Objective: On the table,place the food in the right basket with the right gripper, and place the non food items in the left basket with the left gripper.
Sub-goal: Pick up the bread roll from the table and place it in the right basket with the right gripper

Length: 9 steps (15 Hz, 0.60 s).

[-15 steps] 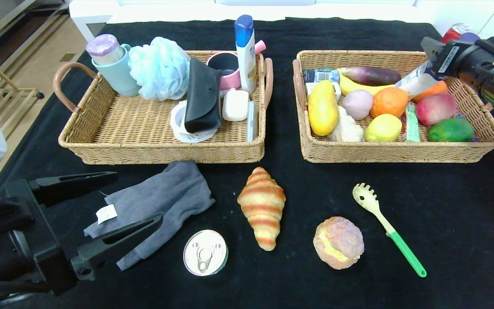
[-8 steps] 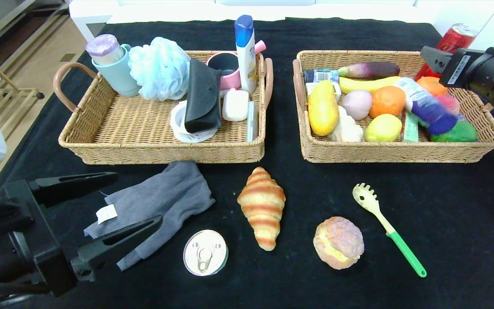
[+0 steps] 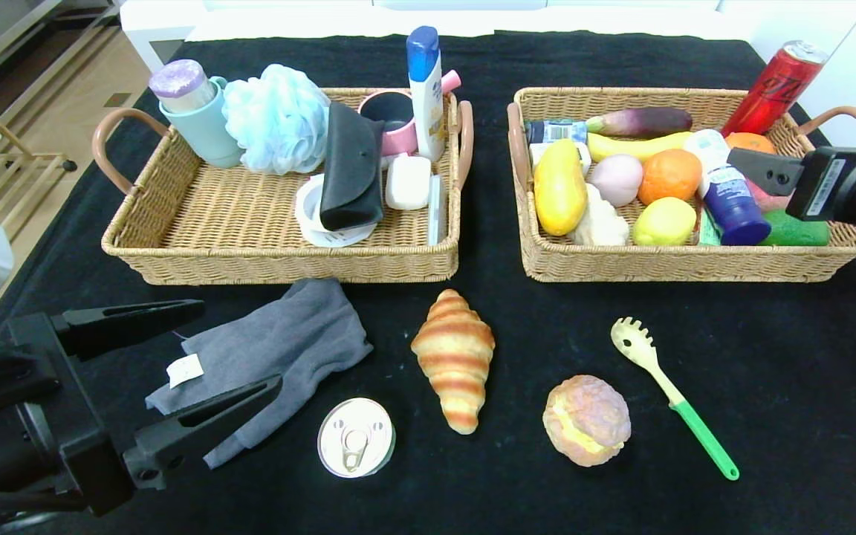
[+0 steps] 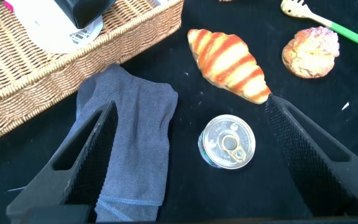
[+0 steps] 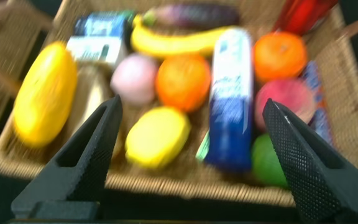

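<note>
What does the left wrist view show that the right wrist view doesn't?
Only the left wrist view shows the grey cloth, the tin can, the croissant, the puff pastry and the spaghetti spoon, framed by the open left gripper. Only the right wrist view shows the right basket with its fruit, including the banana, and the blue-and-white bottle lying among it, under the open right gripper. Both share only the black tablecloth and part of the left basket.

The blue-and-white bottle (image 3: 725,195) now lies in the right basket (image 3: 688,260); the right gripper (image 5: 194,158) has opened and is still over the basket.
</note>
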Each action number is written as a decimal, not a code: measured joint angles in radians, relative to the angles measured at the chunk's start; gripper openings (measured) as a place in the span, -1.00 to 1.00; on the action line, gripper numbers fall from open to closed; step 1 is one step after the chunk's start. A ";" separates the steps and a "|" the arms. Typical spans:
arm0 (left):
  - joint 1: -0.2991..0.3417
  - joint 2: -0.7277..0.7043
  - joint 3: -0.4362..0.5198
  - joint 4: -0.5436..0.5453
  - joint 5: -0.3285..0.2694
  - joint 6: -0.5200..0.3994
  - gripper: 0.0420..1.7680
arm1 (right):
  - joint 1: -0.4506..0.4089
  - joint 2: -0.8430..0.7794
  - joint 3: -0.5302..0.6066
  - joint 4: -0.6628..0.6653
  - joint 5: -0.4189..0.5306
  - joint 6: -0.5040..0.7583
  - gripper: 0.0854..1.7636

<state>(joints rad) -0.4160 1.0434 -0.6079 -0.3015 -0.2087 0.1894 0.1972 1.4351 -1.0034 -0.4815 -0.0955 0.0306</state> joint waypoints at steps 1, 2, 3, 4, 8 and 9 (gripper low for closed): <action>0.000 0.000 0.000 0.000 0.000 0.000 0.94 | 0.019 -0.027 0.016 0.060 0.000 -0.001 0.88; 0.000 0.000 0.000 0.000 0.000 0.000 0.94 | 0.042 -0.054 0.026 0.123 0.000 -0.001 0.89; 0.000 -0.001 0.000 0.000 0.000 0.000 0.94 | 0.075 -0.082 0.031 0.185 -0.001 -0.001 0.89; 0.000 -0.001 0.000 0.000 0.000 0.000 0.94 | 0.117 -0.111 0.035 0.254 -0.010 0.000 0.90; 0.001 0.000 -0.001 0.001 0.001 -0.001 0.94 | 0.327 -0.189 0.049 0.431 -0.121 0.011 0.91; 0.001 0.001 -0.001 0.001 0.001 -0.001 0.94 | 0.380 -0.199 0.059 0.452 -0.149 0.019 0.92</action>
<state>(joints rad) -0.4151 1.0445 -0.6089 -0.3000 -0.2072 0.1879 0.5777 1.2364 -0.9447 -0.0294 -0.2449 0.0496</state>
